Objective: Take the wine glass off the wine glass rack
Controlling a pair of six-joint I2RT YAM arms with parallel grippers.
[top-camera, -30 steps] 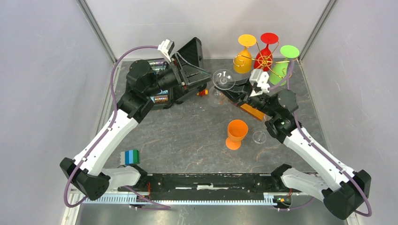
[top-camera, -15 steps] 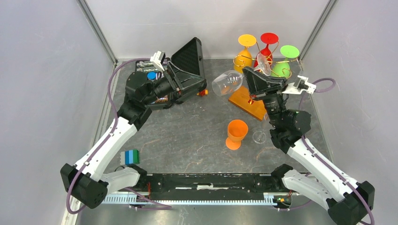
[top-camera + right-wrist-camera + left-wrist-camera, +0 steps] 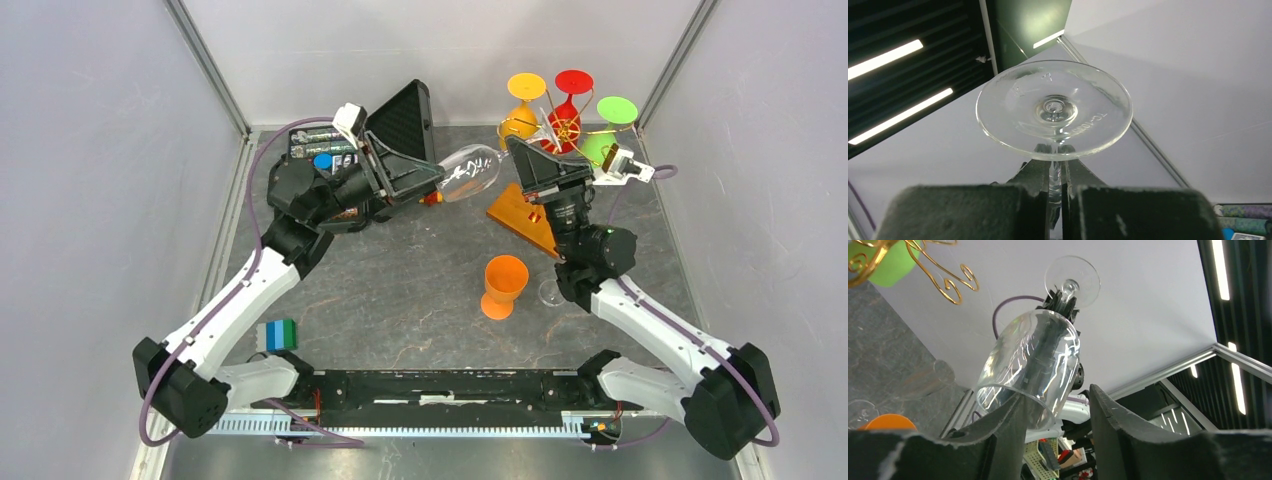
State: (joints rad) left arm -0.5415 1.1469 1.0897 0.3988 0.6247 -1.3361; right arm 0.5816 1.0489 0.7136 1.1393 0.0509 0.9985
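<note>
In the air by the wine glass rack [image 3: 565, 128] and its three bright cups [image 3: 573, 84], the wine glass [image 3: 470, 171] lies sideways, stem pinched in the right jaws, rim between open left jaws.

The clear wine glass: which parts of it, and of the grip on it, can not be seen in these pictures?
Right wrist: the right gripper, shut on the stem, hides the bowl of the wine glass.
Left wrist: the rim's lower edge is behind a finger of the left gripper; contact cannot be told.
Top external: the right arm covers the stem, and the post of the wine glass rack.
</note>
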